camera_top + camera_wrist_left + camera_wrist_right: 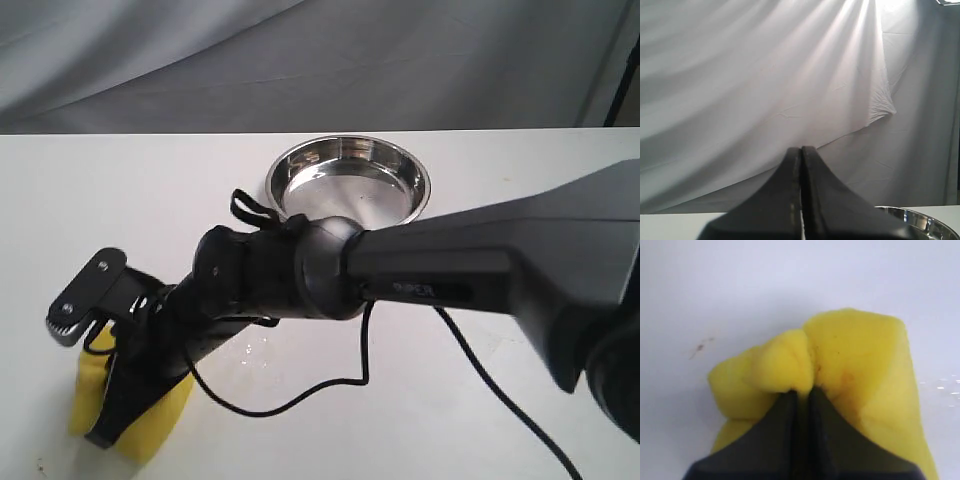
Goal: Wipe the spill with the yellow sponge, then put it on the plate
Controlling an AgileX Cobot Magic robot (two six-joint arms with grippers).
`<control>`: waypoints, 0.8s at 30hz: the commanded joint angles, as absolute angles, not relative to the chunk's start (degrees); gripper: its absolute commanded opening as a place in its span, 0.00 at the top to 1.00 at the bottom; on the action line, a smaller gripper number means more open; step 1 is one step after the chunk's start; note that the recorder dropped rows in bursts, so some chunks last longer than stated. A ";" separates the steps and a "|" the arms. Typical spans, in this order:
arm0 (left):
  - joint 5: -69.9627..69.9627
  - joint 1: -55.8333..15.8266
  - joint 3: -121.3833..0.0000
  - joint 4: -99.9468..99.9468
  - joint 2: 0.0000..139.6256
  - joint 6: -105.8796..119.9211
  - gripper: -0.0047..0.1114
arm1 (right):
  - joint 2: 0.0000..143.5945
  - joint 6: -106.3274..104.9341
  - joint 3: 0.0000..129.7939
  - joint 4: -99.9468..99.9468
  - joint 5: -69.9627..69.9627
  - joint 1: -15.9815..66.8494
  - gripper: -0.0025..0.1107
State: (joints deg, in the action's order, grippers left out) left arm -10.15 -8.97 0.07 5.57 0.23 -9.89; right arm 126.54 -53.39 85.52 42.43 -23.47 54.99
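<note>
My right arm reaches across to the near left of the white table (480, 420). Its gripper (113, 418) is shut on the yellow sponge (150, 425), which rests low against the tabletop. In the right wrist view the sponge (860, 355) bulges, pinched between the fingers of the right gripper (801, 391). No amber spill shows; only faint wet specks (252, 350) glint beside the arm. The plate (300, 155) sits at the table's far edge, with nothing in it. My left gripper (801, 150) is shut on nothing and raised toward the backdrop, with the plate's rim (920, 217) just below it.
A black cable (300, 400) trails from the right arm over the near table. A grey cloth backdrop (300, 60) hangs behind the table. A small brown mark (701, 347) lies on the table near the sponge.
</note>
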 commanded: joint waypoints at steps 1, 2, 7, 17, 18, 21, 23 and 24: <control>-10.53 -9.28 0.00 5.32 0.00 -9.97 0.96 | 127.53 -51.46 84.80 41.07 -19.62 48.74 0.98; -10.53 -9.28 0.00 5.32 0.00 -9.97 0.96 | 127.53 -51.40 84.80 41.07 -21.47 46.90 0.98; -10.53 -9.28 0.00 5.32 0.00 -9.83 0.96 | 127.53 -51.13 84.80 40.33 -42.70 37.98 0.98; -10.53 -9.28 0.00 5.32 0.00 -9.93 0.96 | 127.53 -50.96 84.80 38.72 -67.79 40.42 0.98; -10.53 -9.28 0.00 5.32 0.00 -9.93 0.96 | 127.53 -51.07 84.80 38.94 -67.26 41.46 0.98; -10.53 -9.28 0.00 5.32 0.00 -9.93 0.96 | 127.53 -51.23 84.80 39.09 -61.22 45.96 0.98; -10.53 -9.28 0.00 5.32 0.00 -9.93 0.96 | 127.53 -51.32 84.80 39.09 -54.16 48.85 0.98; -10.53 -9.28 0.00 5.32 0.00 -9.93 0.96 | 127.53 -51.32 84.80 39.09 -49.97 50.11 0.98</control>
